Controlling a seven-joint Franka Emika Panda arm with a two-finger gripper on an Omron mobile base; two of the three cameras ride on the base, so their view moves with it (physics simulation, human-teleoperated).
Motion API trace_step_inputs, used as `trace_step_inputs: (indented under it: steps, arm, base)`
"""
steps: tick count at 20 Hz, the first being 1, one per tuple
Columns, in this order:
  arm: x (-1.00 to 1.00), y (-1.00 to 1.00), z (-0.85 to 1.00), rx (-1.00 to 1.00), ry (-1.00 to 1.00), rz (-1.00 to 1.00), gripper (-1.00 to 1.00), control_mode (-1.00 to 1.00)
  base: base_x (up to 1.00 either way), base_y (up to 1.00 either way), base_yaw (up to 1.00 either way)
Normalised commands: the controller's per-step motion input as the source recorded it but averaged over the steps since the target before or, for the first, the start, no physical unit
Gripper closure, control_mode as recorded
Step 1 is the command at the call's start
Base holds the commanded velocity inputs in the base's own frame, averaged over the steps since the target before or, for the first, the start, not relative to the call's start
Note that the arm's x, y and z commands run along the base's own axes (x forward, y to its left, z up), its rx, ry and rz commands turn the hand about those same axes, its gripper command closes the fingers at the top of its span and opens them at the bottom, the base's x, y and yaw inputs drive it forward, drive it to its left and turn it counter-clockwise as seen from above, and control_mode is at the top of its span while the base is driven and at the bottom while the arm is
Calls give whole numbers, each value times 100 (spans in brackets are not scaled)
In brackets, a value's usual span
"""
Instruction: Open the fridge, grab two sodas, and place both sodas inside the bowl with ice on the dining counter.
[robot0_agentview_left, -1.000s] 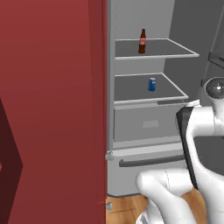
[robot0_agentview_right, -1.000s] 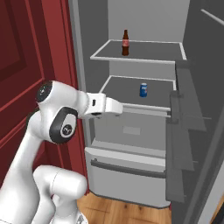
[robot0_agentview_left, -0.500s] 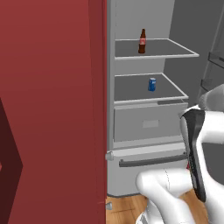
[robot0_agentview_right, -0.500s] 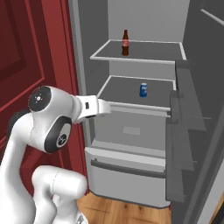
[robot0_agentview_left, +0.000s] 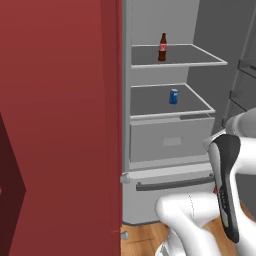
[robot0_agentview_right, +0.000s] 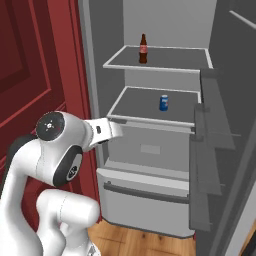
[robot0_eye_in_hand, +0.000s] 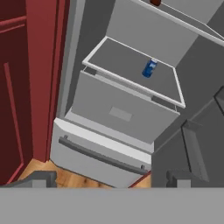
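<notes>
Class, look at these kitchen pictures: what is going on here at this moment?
A white robot arm faces the tall light grey fridge, whose door stands open. Its gripper is open and empty, short of the shelves. One dark brown glass soda bottle with a red label stands upright on the upper shelf; a small blue can stands on the shelf below. Nothing has been picked up.

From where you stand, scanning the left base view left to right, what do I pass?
Dark red panel → open fridge's left wall edge → brown soda bottle on the upper shelf → blue can on the lower shelf → robot arm at the lower right.
</notes>
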Motion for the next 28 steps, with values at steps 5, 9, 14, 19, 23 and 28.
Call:
trace_step_inputs:
  steps: [5,9,14,19,23,28]
  arm:
    - [0,0,0,0,0,0,-100,100]
    - [0,0,0,0,0,0,-100,100]
    - [0,0,0,0,0,0,-100,100]
    - [0,0,0,0,0,0,-100,100]
    - [0,0,0,0,0,0,-100,100]
    - [0,0,0,0,0,0,-100,100]
  base:
    - [27,-26,-2]
    - [50,-29,-11]
    - [57,-37,-11]
    - [55,-43,-2]
    - [48,-10,0]
    - [54,-13,0]
